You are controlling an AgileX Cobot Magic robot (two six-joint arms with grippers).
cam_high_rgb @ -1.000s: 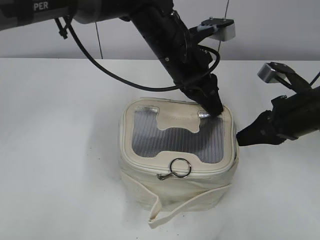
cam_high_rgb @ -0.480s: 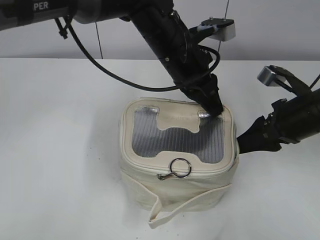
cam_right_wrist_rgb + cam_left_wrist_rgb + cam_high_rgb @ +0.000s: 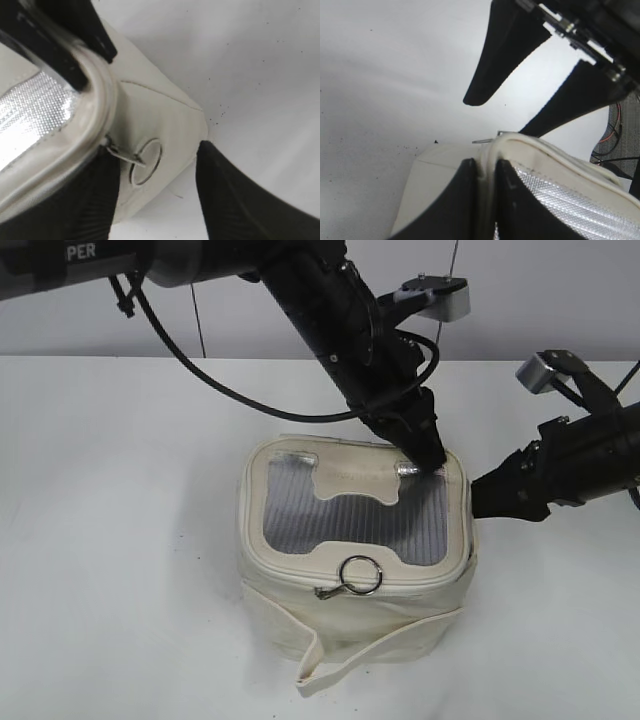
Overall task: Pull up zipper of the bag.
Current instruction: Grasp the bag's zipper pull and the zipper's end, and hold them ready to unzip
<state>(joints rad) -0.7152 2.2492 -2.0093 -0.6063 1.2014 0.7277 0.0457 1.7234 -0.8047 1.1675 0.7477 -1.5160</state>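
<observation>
Broadly, the white table (image 3: 120, 540) carries the bag (image 3: 350, 570) near its front edge, about midway between left and right, standing upright with its grey ribbed top panel (image 3: 350, 520) facing up. Over it, the left arm slants down from the upper left, its wrist pitched steeply so the left gripper (image 3: 432, 466) meets the bag's top rim at the back right corner. In the left wrist view its two dark fingers (image 3: 462, 200) stand close together with the cream rim pinched between them. At the table's right side, the right arm comes in low and nearly level, pointing left. The right gripper (image 3: 478, 502) sits against the bag's right side just under the rim; in the right wrist view its jaws stand apart, one on either side of a silver pull with a ring (image 3: 145, 161), and close on nothing. Along the rim runs the zipper (image 3: 400, 583); a second ring pull (image 3: 360, 575) hangs at the front.
</observation>
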